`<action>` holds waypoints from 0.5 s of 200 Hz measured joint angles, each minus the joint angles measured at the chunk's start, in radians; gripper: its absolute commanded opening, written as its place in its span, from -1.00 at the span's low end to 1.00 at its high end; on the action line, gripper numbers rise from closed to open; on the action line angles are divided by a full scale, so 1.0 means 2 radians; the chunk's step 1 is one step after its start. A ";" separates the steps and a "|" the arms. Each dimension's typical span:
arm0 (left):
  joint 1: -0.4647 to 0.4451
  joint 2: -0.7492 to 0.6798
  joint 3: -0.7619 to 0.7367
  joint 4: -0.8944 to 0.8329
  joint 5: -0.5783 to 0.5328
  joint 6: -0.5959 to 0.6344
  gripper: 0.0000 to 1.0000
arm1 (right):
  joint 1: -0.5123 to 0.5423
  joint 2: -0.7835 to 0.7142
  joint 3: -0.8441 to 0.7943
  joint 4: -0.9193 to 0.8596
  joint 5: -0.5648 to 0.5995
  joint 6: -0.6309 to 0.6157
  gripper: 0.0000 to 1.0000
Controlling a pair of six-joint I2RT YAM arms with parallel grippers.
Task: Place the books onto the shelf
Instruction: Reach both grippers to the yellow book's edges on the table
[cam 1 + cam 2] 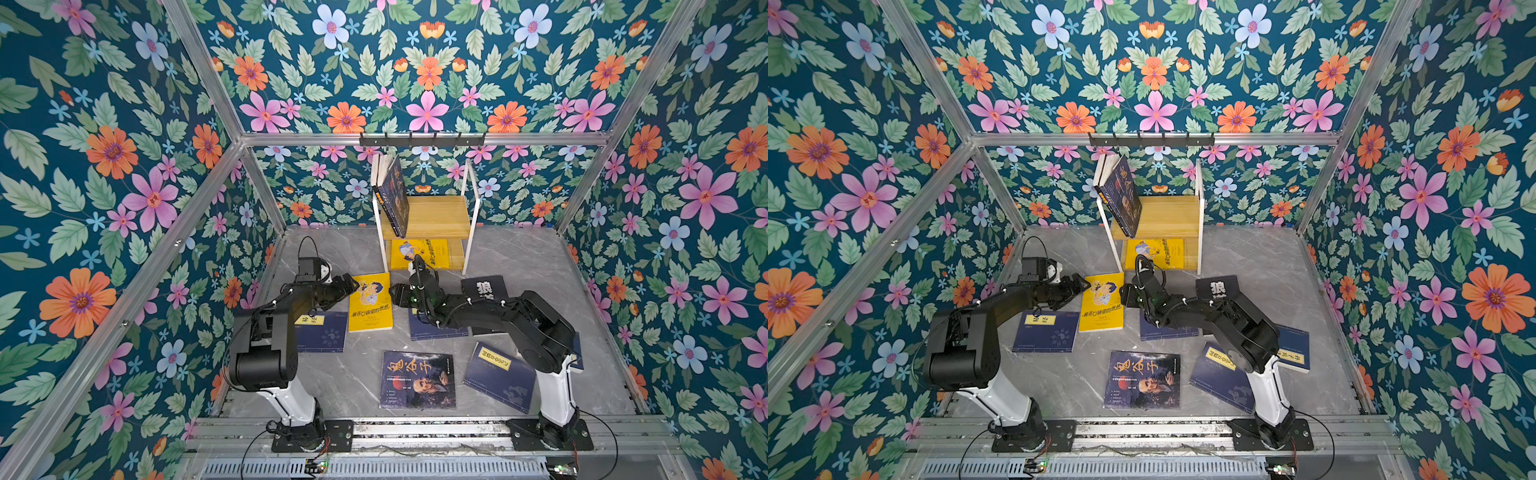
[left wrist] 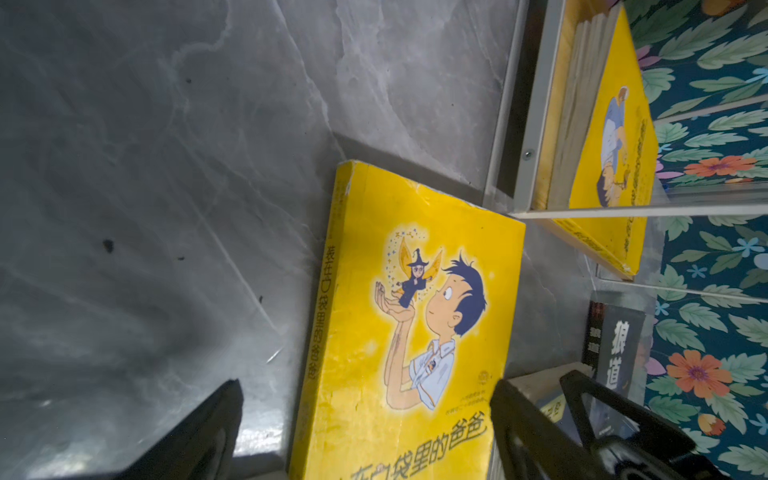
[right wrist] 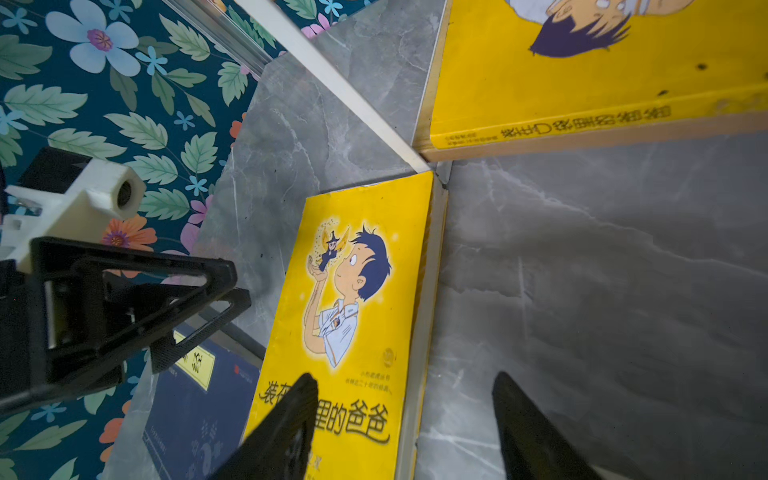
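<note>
Grey floor (image 1: 519, 266) bears yellow book (image 1: 370, 305) between left claw (image 1: 352, 286) and right claw (image 1: 395, 295).

The grey table (image 1: 532, 266) bears the shelf (image 1: 440, 216) at its back and, in front, a yellow book (image 1: 370, 305), navy books (image 1: 322, 336), a black book (image 1: 484, 287) and a face-cover book (image 1: 417, 380).

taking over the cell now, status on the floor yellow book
Left gripper, right gripper open, flanking yellow book. Book on floor, unheld, far corner by shelf leg. Lower tier holds second yellow book.
</note>
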 measured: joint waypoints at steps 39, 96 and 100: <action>0.000 0.037 0.016 -0.001 0.007 -0.012 0.73 | 0.000 0.041 0.023 -0.004 -0.013 0.032 0.22; -0.002 0.076 0.032 0.039 0.056 -0.028 0.55 | 0.000 0.077 0.055 0.001 -0.043 0.062 0.19; -0.002 0.077 0.032 0.040 0.057 -0.029 0.52 | 0.000 0.080 0.058 0.005 -0.046 0.064 0.19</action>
